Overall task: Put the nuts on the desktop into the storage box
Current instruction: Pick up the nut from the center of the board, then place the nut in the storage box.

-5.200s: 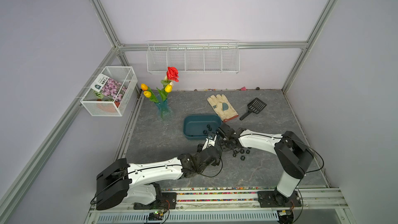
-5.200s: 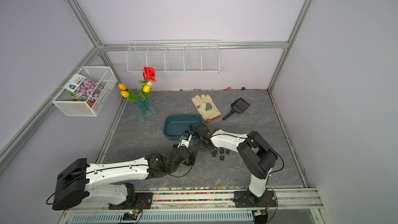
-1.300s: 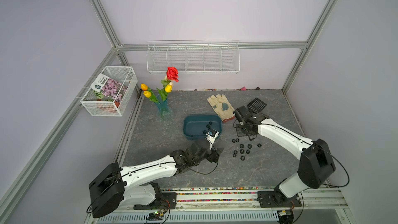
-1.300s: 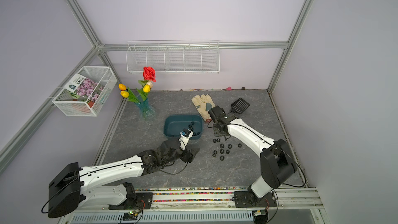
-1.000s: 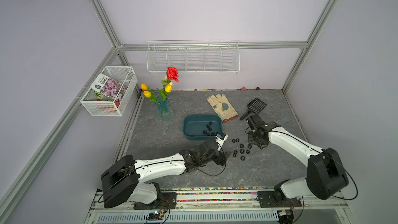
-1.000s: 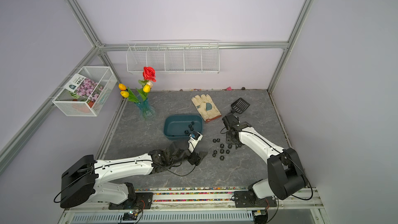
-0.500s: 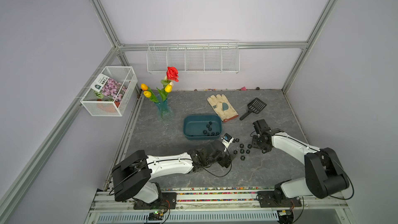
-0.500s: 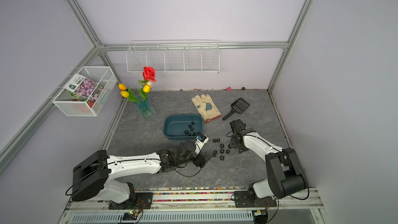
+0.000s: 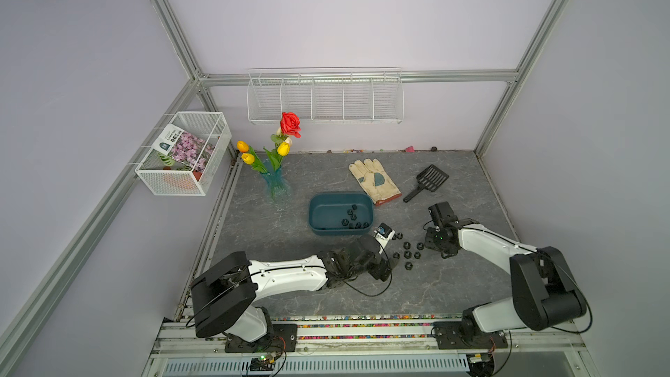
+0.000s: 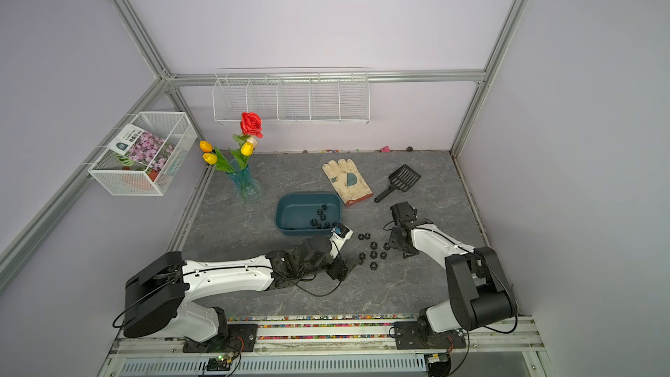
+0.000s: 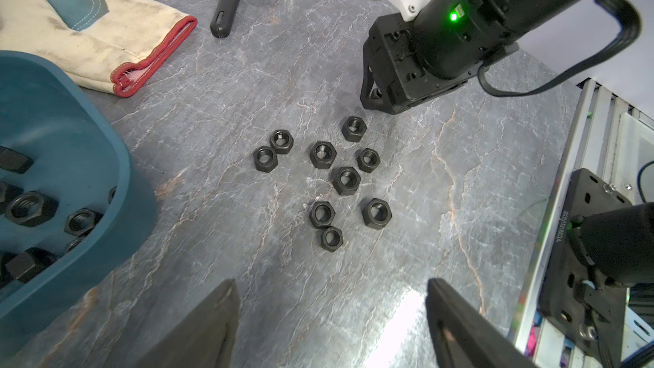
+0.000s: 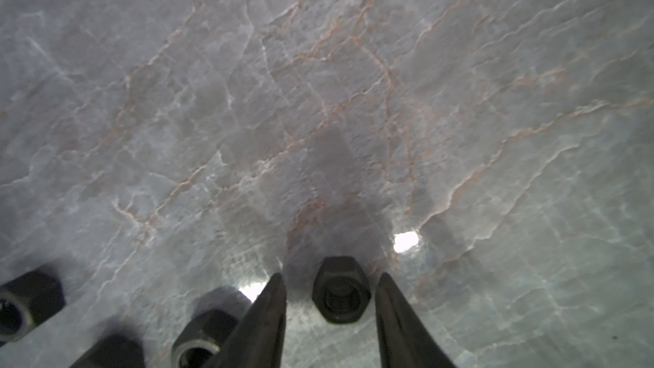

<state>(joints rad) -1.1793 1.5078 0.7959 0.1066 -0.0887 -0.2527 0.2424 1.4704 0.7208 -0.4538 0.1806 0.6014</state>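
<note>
Well, starting at my left: my left pincer (image 11: 329, 283) hangs released low over the desktop (image 11: 212, 93), its fingers wide apart with nothing between them. Ahead of it and to its left sits the storage box (image 11: 122, 185), with several nuts (image 11: 26, 208) already lying inside. Beyond the box, well away from both pincers, are a glove (image 11: 70, 40) and a scoop (image 11: 230, 5); neither is my business.

Ahead of the left pincer and a little to its right lie the loose nuts (image 11: 346, 180). I count nine from that wrist, flat on the stone, a few of them touching.

On the far side of that scatter my right pincer (image 12: 331, 277) is down at the stone, and one nut (image 12: 341, 295) lies flat between its fingers. A strip of stone shows on one side of it and a bare sliver on the other, so I judge the pincer is straddling the nut, not yet grasping it.

So the step in hand is picking up one more nut, with the job perhaps half done. Next I should clench squarely on its flats and lift straight up. Then I carry it leftward over the rest and let go low inside the box walls, keeping clear of my left pincer.
</note>
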